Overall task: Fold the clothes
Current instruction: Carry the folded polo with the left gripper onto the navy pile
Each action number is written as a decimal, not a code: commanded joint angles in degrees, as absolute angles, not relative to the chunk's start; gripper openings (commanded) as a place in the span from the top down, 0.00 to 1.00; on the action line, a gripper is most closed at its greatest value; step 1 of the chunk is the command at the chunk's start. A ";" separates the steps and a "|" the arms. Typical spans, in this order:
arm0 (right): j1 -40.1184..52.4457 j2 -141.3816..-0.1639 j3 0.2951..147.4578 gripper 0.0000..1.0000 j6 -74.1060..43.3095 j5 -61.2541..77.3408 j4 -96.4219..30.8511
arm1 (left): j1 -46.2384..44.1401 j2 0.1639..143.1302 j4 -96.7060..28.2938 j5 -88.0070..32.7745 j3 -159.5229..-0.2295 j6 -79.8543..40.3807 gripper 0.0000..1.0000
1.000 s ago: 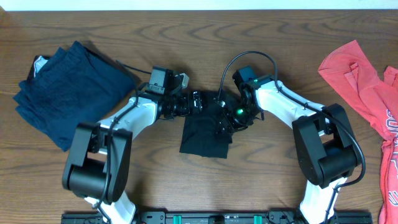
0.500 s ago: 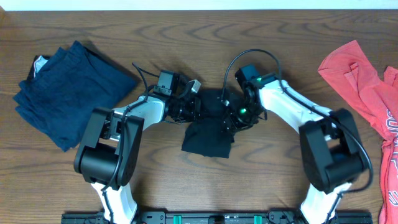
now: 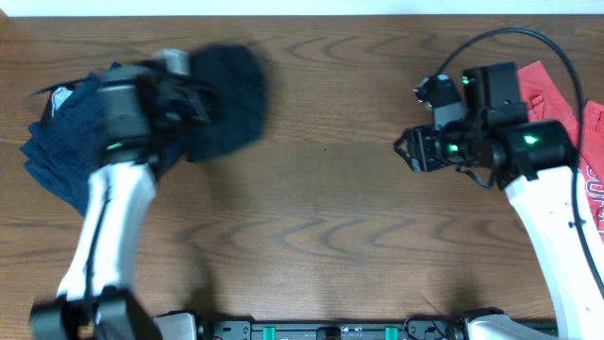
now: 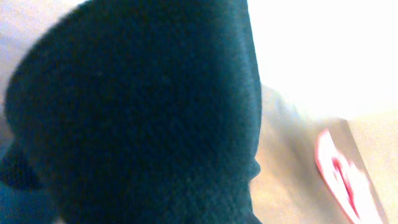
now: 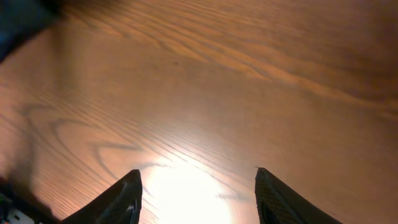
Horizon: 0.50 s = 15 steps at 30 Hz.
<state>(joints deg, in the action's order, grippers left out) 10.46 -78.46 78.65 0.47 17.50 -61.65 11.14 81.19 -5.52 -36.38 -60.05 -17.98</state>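
The crumpled navy garment (image 3: 66, 142) lies at far left. At its right edge the black shirt (image 3: 226, 99) is a blurred, bunched lump in the left gripper (image 3: 184, 94), whose fingers are buried in cloth. The right gripper (image 3: 404, 151) is partly open, empty, near the red shirt (image 3: 552, 80).

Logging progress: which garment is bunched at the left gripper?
The black shirt; the navy garment lies on the table beside it, the red shirt far right.
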 commanded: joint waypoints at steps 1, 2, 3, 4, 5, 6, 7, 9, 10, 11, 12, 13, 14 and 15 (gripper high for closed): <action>9.37 -79.22 78.32 0.44 0.93 15.81 -62.70 | 18.35 78.30 -5.43 -32.18 -61.14 -17.63 0.94; 9.37 -79.33 78.22 0.44 0.93 15.84 -62.74 | 20.91 78.24 -5.45 -32.01 -61.14 -17.61 0.94; 9.39 -79.35 78.22 0.44 0.93 15.84 -62.81 | 23.00 78.50 -5.45 -31.99 -61.12 -17.63 0.94; 9.39 -79.40 78.22 0.44 0.93 15.84 -62.78 | 25.02 78.98 -5.45 -31.81 -61.12 -17.85 0.94; 9.39 -79.40 78.22 0.44 0.93 15.84 -62.81 | 27.07 79.77 -5.45 -31.42 -61.10 -18.09 0.94; 9.39 -79.40 78.22 0.44 0.91 15.86 -62.81 | 28.51 80.64 -5.43 -31.24 -61.10 -18.06 0.93; 9.39 -79.40 78.22 0.44 0.91 15.84 -62.85 | 29.87 81.65 -5.45 -30.70 -61.10 -18.06 0.91; 9.39 -79.40 78.22 0.44 0.91 15.84 -63.05 | 32.67 84.14 -5.48 -30.09 -61.10 -18.04 0.56; 9.39 -79.40 78.22 0.44 0.91 15.84 -63.29 | 33.93 85.30 -5.41 -30.11 -61.10 -18.06 0.28; 9.39 -79.40 78.22 0.44 0.93 15.84 -63.55 | 35.24 86.26 -5.21 -30.09 -61.10 -18.26 0.03; 9.39 -79.40 78.22 0.44 0.93 15.84 -63.96 | 37.06 87.13 -4.80 -30.13 -61.10 -19.75 0.02; 9.37 -79.40 78.22 0.44 0.95 15.81 -64.23 | 38.39 87.48 -4.36 -30.15 -61.10 -21.39 0.02; 9.37 -79.40 78.22 0.44 1.06 15.77 -64.58 | 39.88 87.57 -3.81 -30.15 -61.10 -22.90 0.02; 9.37 -79.40 78.22 0.44 1.45 15.75 -64.79 | 40.84 87.55 -3.44 -30.15 -61.10 -23.51 0.02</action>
<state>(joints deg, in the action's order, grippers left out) 9.69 -79.40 78.54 0.62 16.01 -64.34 37.80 87.88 -4.60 -30.74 -60.29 -20.18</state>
